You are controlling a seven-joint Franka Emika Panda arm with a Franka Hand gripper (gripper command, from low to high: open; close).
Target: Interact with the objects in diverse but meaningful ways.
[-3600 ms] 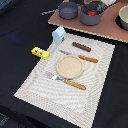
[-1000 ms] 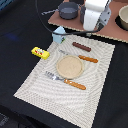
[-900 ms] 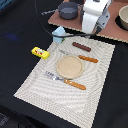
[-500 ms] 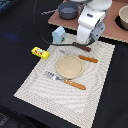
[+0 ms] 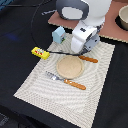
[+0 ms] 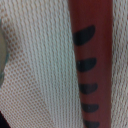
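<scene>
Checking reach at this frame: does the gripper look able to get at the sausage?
Probably yes. The wrist view is filled by the sausage lying bare on the placemat, nothing over it. In the exterior view the arm hides the sausage.

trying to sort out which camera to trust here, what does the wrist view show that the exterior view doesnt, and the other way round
Only the wrist view shows the brown sausage stick close up, with its dark curved grill marks, lying on the woven mat; in the exterior view the arm hides it.

Only the exterior view shows the layout: the yellow butter box, the milk carton, the tan round plate, the fork, the knife partly under the arm, and a pot at the edge.

Both show the pale placemat. Only the exterior view shows the gripper fingers.
</scene>
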